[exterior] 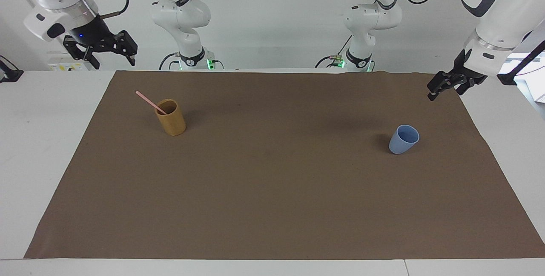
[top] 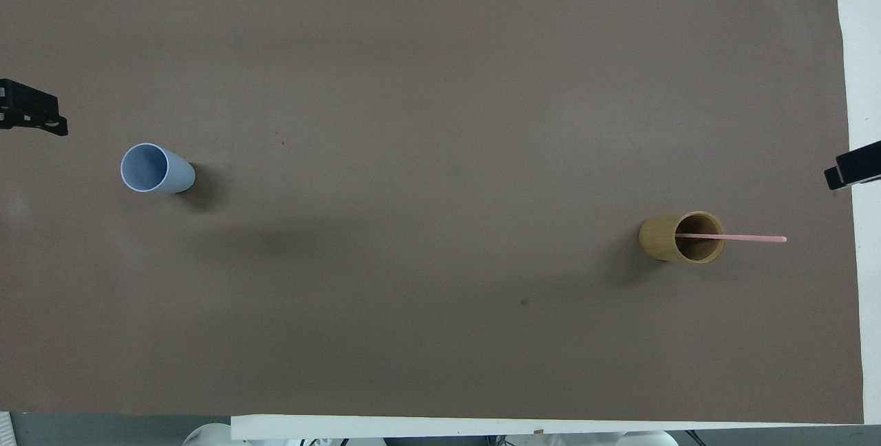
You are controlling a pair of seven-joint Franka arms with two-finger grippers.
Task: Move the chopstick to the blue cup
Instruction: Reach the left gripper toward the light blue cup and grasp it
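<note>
One pale pink chopstick [exterior: 147,99] stands slanted in a tan bamboo cup [exterior: 171,120] at the right arm's end of the table, its top leaning out toward that end. It also shows in the overhead view [top: 750,238], as does the bamboo cup [top: 654,239]. The light blue cup [exterior: 402,142] stands upright and empty at the left arm's end [top: 175,174]. My right gripper [exterior: 113,59] hangs open and empty, raised beside the table edge [top: 850,171]. My left gripper [exterior: 446,92] hangs open and empty over the cloth's edge near the blue cup [top: 34,119].
A brown cloth [exterior: 272,191] covers most of the white table [exterior: 38,139]. Both cups stand on it, far apart, with bare cloth between them.
</note>
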